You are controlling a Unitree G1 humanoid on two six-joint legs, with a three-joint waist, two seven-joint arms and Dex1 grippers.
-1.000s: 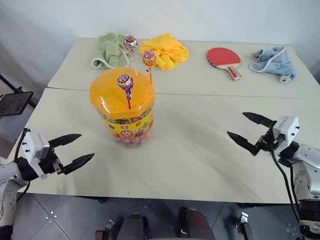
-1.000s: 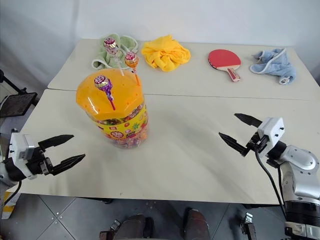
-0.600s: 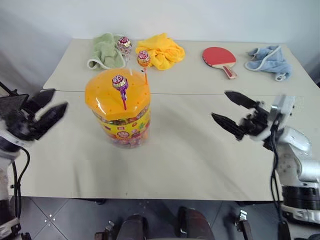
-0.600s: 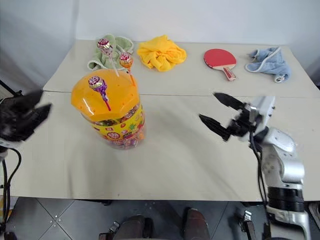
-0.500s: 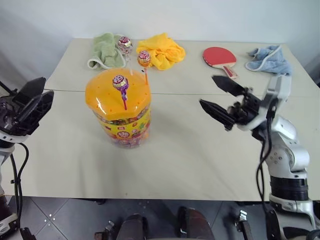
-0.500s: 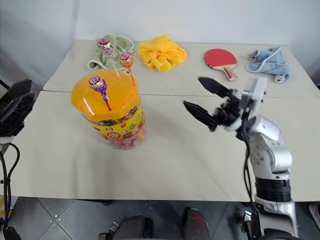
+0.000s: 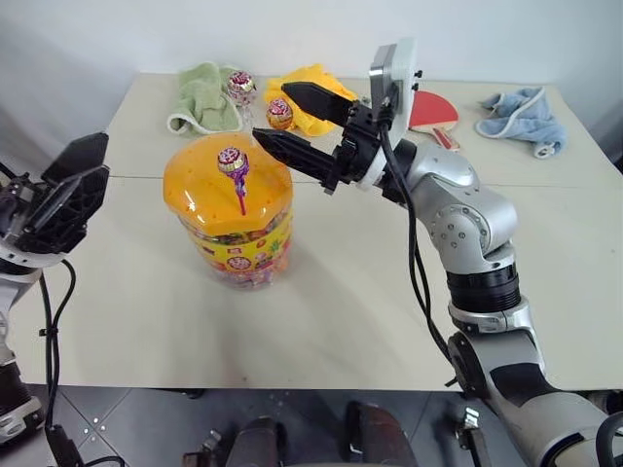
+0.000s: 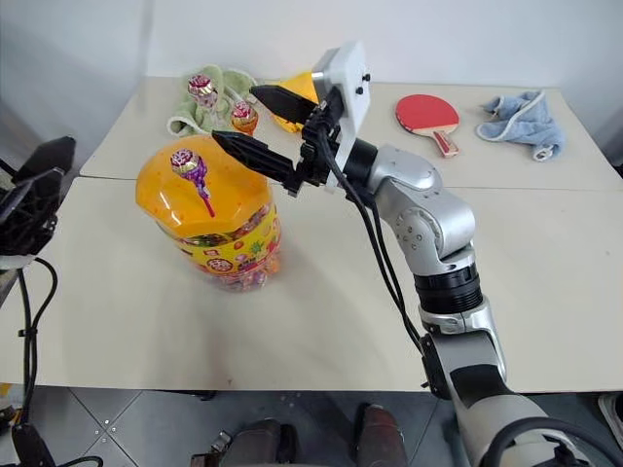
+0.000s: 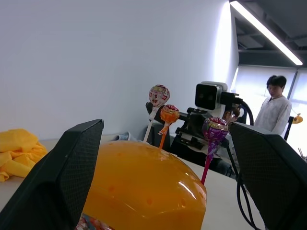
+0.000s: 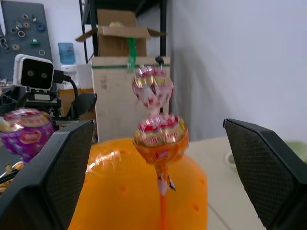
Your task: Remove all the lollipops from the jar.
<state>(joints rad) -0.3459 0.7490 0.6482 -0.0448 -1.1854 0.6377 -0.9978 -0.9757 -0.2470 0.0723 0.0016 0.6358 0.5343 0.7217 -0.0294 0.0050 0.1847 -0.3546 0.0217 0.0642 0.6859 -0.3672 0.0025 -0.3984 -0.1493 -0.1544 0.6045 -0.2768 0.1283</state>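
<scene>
Reaching over the jar (image 7: 234, 224), the right gripper (image 7: 282, 122) hangs with its two black fingers spread wide and empty, bracketing the orange-wrapped lollipop (image 7: 280, 114) that stands at about 1 o'clock on the domed orange lid (image 7: 209, 190); the right wrist view shows that candy centred between the fingers, with the pink-and-white lollipop (image 10: 152, 88) standing behind it. The third, a purple lollipop (image 7: 231, 159) on a magenta stick, stands near the lid's front edge. All three remain stuck in the lid's holes, so the task has barely begun. To do this step well, the jaws should probably close on the thin stick or just under the candy head, then lift straight up along the stick's line, since a sideways pull may snag the neighbouring lollipop or tip the jar. The left gripper (image 9: 163, 191) waits at the jar's 9 o'clock, fingers apart and holding nothing, raised to about the height of the lollipops
</scene>
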